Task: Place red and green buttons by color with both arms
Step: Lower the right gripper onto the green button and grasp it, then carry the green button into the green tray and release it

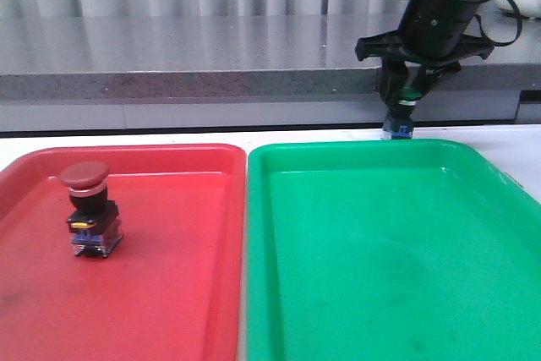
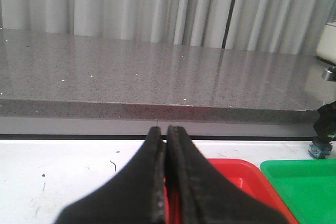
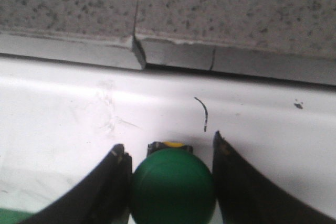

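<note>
The red button (image 1: 89,207) stands upright in the red tray (image 1: 169,293), towards its left side, with no gripper near it. The green button (image 1: 402,114) is just behind the far rim of the green tray (image 1: 380,251), over the white table. My right gripper (image 1: 408,90) comes down on it from above, and its jaws press both sides of the dark green cap (image 3: 172,184). My right gripper (image 3: 169,142) is shut on that button. My left gripper (image 2: 166,129) is shut and empty, back over the white table by the red tray's corner (image 2: 236,174). It is out of the front view.
A grey speckled stone ledge (image 1: 186,61) runs along the back behind the white table (image 1: 169,137). The two trays lie side by side, touching, the red one left and the green one right. The green tray's corner also shows in the left wrist view (image 2: 304,182).
</note>
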